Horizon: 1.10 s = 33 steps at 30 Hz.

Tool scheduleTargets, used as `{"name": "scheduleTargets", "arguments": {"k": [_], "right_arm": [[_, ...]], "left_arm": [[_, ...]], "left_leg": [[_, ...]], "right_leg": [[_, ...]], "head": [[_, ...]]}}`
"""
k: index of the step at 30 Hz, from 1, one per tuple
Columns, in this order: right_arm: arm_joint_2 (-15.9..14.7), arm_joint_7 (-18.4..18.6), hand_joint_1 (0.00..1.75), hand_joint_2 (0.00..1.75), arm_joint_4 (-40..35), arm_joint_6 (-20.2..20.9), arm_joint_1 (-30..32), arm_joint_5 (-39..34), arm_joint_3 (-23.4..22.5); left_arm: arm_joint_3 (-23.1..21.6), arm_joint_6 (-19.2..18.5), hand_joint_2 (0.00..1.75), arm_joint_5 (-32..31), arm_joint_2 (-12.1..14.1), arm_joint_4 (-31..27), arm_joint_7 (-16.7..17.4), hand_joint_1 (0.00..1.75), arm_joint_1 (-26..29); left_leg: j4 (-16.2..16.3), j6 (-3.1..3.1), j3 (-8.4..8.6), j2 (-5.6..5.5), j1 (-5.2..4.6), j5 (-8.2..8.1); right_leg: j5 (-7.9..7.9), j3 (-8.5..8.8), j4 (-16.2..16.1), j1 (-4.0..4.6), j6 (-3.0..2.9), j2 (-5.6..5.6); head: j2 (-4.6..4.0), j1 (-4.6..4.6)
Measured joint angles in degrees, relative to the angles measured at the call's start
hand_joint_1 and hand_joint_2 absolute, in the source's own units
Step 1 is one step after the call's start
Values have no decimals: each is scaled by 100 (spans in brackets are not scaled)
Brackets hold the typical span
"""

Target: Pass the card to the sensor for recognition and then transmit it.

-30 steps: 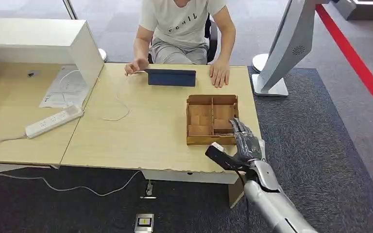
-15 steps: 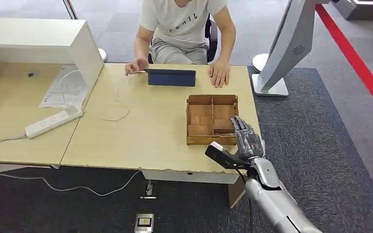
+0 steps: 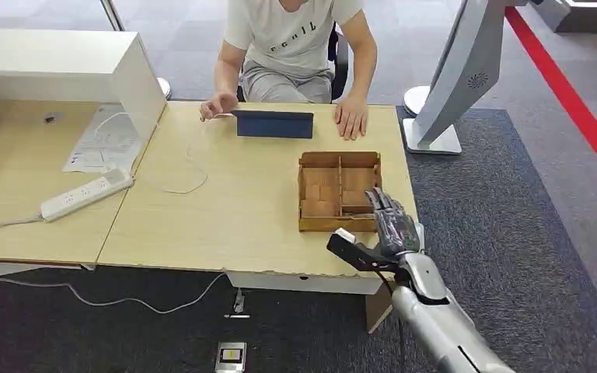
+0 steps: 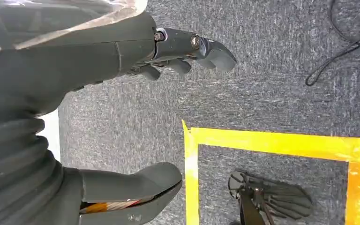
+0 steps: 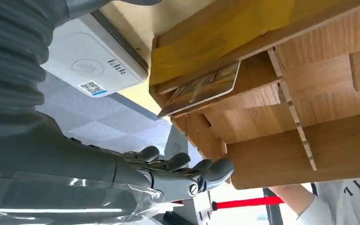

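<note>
A card (image 5: 201, 88) lies tilted in a compartment of the wooden box (image 3: 338, 190), close ahead of my right hand in its wrist view. Beside the box lies the white sensor (image 5: 91, 61), marked with a wave sign and a code sticker. My right hand (image 3: 387, 231) hovers at the box's near right corner over the table's front edge; fingers (image 5: 187, 173) and thumb are spread and hold nothing. My left hand (image 4: 98, 56) hangs over the grey carpet, fingers apart and holding nothing.
A person sits at the far side with both hands on the table, beside a dark blue tablet (image 3: 274, 123). A power strip (image 3: 85, 194), a white cable and papers lie to the left. A white stand (image 3: 435, 124) rises to the right of the table.
My right hand has shifted only slightly at the box's near corner; it stays spread and holds nothing. The person has not moved.
</note>
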Motion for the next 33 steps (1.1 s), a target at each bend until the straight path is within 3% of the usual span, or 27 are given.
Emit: {"name": "scheduleTargets", "arguments": {"k": [2,3,4,8,33], "right_arm": [[0,15,23,175,-4,17,0,41,0],[-2,15,166,175,-4,33,0,52,0],[-2,17,175,175,-4,44,0,52,0],[4,48,175,175,-4,201,4,55,0],[44,-103,175,175,-4,72,43,-20,-31]], "left_arm": [[-7,-4,175,4,9,0,0,0,-2],[-7,-9,175,4,11,0,0,0,-4],[-9,-9,175,9,15,0,0,0,-5],[-31,-11,175,17,17,0,0,0,-12],[-48,-26,175,63,17,2,66,0,-25]], "left_leg": [[0,0,0,0,0,0],[0,0,0,0,0,0],[0,0,0,0,0,0],[0,0,0,0,0,0],[0,0,4,0,0,0]], "right_leg": [[0,0,0,0,0,0],[0,0,0,0,0,0],[0,0,0,0,0,0],[0,0,0,0,0,0],[0,2,0,0,0,0]], "head": [[0,0],[0,0],[0,2],[0,2],[0,0]]}}
